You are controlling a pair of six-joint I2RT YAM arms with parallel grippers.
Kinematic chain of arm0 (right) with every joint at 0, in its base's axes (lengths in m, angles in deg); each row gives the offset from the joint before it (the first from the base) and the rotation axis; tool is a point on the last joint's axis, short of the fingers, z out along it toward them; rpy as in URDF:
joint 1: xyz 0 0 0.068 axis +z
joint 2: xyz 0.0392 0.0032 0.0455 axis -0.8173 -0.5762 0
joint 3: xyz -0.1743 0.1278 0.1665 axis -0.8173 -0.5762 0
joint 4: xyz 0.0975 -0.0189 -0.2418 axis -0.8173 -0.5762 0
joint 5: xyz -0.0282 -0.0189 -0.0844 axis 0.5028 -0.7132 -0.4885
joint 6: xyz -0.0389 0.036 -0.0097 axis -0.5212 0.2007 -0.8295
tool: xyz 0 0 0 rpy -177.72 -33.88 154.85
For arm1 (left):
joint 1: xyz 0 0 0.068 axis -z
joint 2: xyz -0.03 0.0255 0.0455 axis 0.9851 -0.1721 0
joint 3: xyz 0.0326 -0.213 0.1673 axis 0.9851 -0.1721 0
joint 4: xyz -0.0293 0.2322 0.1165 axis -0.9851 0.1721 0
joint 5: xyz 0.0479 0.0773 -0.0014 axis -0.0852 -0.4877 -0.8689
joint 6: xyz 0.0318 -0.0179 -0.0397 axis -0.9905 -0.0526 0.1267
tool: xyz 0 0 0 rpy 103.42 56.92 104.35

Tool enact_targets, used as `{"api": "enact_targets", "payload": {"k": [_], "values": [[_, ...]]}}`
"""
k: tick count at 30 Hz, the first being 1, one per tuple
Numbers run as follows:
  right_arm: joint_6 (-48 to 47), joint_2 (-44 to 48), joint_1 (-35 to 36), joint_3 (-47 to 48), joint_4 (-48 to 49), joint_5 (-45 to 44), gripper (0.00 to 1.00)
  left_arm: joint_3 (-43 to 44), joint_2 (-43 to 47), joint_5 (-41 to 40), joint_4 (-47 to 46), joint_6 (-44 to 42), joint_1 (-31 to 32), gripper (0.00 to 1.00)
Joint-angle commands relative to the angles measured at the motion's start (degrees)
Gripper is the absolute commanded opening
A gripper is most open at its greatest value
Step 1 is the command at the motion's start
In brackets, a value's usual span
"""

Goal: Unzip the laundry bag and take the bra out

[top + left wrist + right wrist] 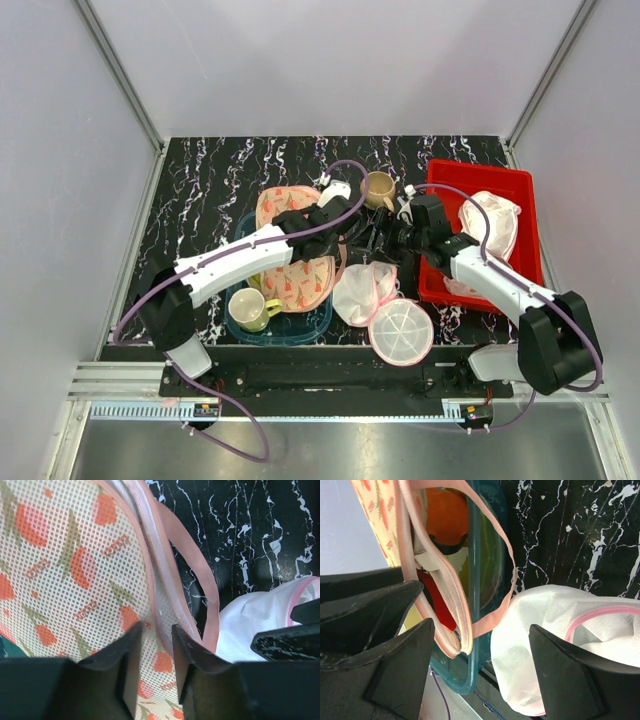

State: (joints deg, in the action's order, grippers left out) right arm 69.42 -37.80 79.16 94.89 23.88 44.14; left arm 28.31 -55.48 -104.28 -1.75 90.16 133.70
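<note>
The laundry bag (295, 255), peach mesh with red-orange motifs and pink edging, lies over a teal tray (300, 330). My left gripper (350, 228) is at the bag's right edge. In the left wrist view its fingers (156, 635) stand close together on the bag's pink edging (165, 605). My right gripper (385, 240) is just to the right of it and open. In the right wrist view (480, 665) the raised bag edge (447, 610) and its pink loop strap (495, 615) lie between the open fingers. The bra is not in view.
A white mesh pouch (362, 290) and a round pink-rimmed pouch (402, 332) lie right of the tray. A red bin (525, 200) holds a white bundle (490, 225). A yellow mug (255, 308) sits in the tray. A tan mug (378, 188) stands behind.
</note>
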Motion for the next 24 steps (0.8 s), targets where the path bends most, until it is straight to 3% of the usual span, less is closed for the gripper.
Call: {"api": "enact_targets", "payload": {"k": [1, 7, 14, 18, 24], "values": [[0.13, 2.20, 0.18, 0.28, 0.63, -1.19, 0.84, 2.72, 0.32, -3.51, 0.25, -1.52, 0.10, 0.00], [3.03, -2.28, 2.89, 2.11, 6.87, 2.94, 0.86, 7.21, 6.90, 0.19, 2.89, -3.46, -0.08, 0.00], [3.83, -11.07, 7.47, 7.57, 11.70, 3.03, 0.87, 4.58, 16.22, 8.00, 3.15, -3.02, -5.35, 0.00], [4.00, -16.34, 7.74, 10.47, 10.82, 3.90, 0.82, 2.91, 19.56, 10.20, 2.10, -2.49, -8.33, 0.00], [4.00, -14.51, 7.74, 9.86, 9.95, -0.64, 0.77, 2.11, 21.24, 12.49, 1.48, -2.67, -9.83, 0.00]]}}
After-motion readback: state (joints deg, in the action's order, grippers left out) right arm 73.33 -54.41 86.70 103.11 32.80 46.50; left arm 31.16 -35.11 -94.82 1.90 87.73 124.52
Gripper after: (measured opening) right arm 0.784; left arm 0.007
